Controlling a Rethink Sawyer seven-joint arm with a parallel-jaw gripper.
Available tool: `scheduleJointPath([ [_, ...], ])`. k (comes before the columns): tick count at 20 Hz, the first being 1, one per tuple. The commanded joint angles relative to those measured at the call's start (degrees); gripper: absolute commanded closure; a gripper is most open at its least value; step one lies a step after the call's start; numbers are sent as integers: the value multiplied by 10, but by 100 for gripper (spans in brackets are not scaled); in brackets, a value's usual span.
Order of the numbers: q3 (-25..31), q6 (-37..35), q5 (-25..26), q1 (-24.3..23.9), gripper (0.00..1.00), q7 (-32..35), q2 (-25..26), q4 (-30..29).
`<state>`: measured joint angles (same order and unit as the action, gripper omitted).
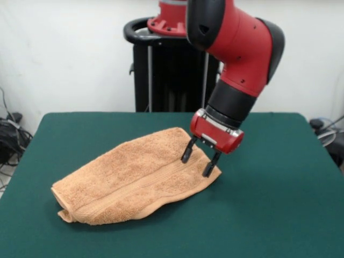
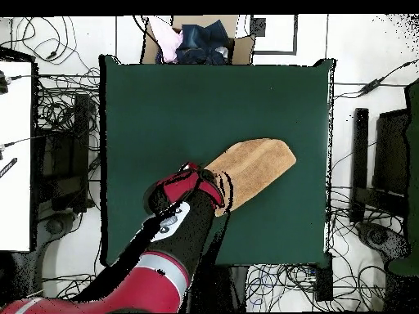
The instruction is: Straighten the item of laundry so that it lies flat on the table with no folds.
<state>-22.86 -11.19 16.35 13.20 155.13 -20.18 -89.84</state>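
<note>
1. Your towel point(image 1: 134, 180) lies folded over in a long bundle on the green desk point(image 1: 269, 204), woven band showing along its top
2. Gripper point(image 1: 200, 159) is open, fingers spread, tips hovering above the towel's end nearest the arm, nothing gripped

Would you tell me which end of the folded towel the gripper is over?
The gripper hangs open over the towel's wider end, farthest from the thick folded end, where the layers show at the lower left in the front view.
</note>
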Motion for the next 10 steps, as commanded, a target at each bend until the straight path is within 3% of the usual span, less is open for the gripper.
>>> scheduleJointPath([
  [1,84,7,11,-12,0,-14,26,28],
  [10,94,15,14,-16,0,-10,33,31],
])
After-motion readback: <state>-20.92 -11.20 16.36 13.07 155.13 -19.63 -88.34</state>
